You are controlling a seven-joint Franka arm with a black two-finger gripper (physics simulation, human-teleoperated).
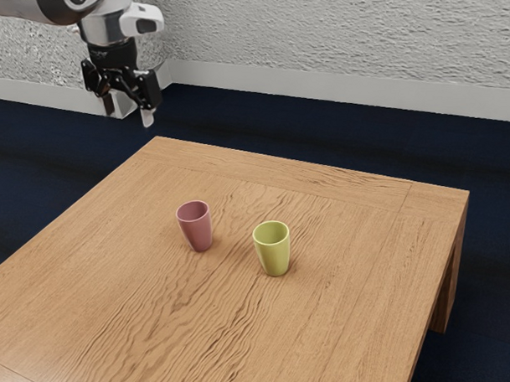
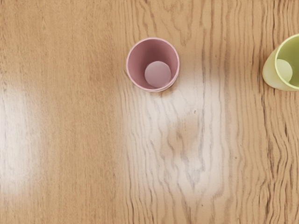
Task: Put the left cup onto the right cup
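Jaws apart and empty; gripper (image 1: 128, 110) hangs high over the far corner of the wooden table (image 1: 343, 322). Upright on the tabletop, pink cup (image 1: 195, 225) sits well below the jaws, about 5 o'clock from them in the exterior view. Upright green cup (image 1: 272, 247) stands near it at 4 o'clock, not touching.

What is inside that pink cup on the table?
Nothing: the wrist view looks straight down into the pink cup and shows only its bare, pale bottom. The patch of wooden table under the cup is covered by it and cannot be seen.
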